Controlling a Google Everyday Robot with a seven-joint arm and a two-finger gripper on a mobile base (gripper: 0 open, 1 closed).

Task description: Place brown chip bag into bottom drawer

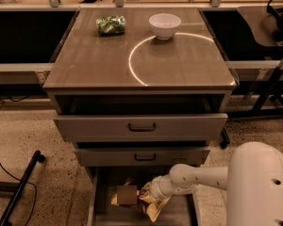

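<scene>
While the white arm [203, 177] reaches leftward from the robot's rounded body [262, 187] at the lower right of the frame, its pincer [146, 195] sits low in the bottom centre, inside the bottom drawer [108, 215]. The pincer's tip is pressed into the crumpled brown chip bag [127, 195] and hidden by it, so I cannot tell whether it is clamped on the bag or apart. The bag is within the pulled-out bottom drawer, toward its middle, with its dark brown panel facing up and its yellow-tan edges folded around the pincer's end. Whether the bag rests fully on the drawer's grey floor cannot be told. Above it, the middle drawer [142, 157] is slightly out, and the top drawer [141, 126] is pulled further out, leaving a dark gap beneath the counter [85, 65]. On the counter's far edge, in the upper middle of the frame, a white bowl [164, 25] stands just right of centre and a small green shiny packet [111, 24] lies to its left, the two apart. A bright curved line of light [132, 65] arcs across the counter below the bowl. A black stand leg [19, 187] slants over the speckled floor at the lower left.
</scene>
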